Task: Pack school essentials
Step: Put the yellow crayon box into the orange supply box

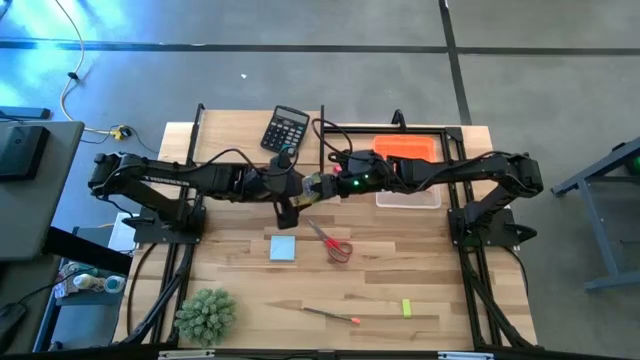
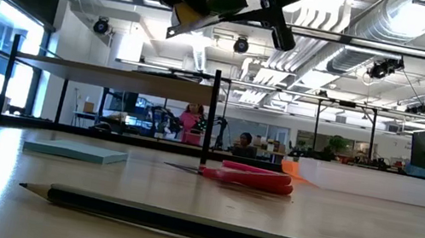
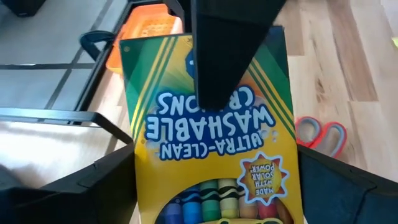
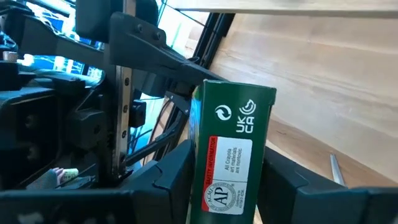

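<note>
Right tool clamps crayon box (image 3: pixel 211 143) mid-air.

Dark jointed arms (image 1: pixel 180 180), green light, maybe

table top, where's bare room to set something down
Free: the wood between the note pad and the plant, and the stretch right of the scissors above the eraser. Crowded: mid-table, where both pincers meet at the crayon box, and the bin behind.
</note>
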You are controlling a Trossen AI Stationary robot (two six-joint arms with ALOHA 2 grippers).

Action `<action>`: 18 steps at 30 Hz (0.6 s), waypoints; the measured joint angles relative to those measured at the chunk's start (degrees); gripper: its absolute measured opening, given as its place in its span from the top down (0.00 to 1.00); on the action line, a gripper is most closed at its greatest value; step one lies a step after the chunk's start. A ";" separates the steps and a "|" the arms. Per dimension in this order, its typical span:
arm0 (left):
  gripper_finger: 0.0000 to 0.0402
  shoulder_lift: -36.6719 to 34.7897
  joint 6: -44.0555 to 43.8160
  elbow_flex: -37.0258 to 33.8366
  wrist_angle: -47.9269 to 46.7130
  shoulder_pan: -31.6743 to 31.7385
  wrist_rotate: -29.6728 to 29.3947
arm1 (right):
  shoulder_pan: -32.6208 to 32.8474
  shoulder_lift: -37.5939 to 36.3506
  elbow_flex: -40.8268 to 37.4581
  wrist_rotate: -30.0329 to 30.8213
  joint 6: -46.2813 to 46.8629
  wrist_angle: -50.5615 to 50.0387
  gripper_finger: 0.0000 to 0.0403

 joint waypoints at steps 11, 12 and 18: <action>0.13 -0.02 -0.58 0.00 0.04 -0.02 -0.87 | -0.07 0.00 -0.04 -0.13 -0.03 -0.02 0.67; 0.13 -0.02 -0.59 0.00 0.02 -0.02 -0.89 | -0.07 0.00 -0.04 -0.14 -0.03 -0.02 0.67; 0.13 -0.02 -0.60 0.00 -0.07 0.00 -0.94 | -0.11 0.00 -0.04 -0.36 -0.01 -0.01 0.67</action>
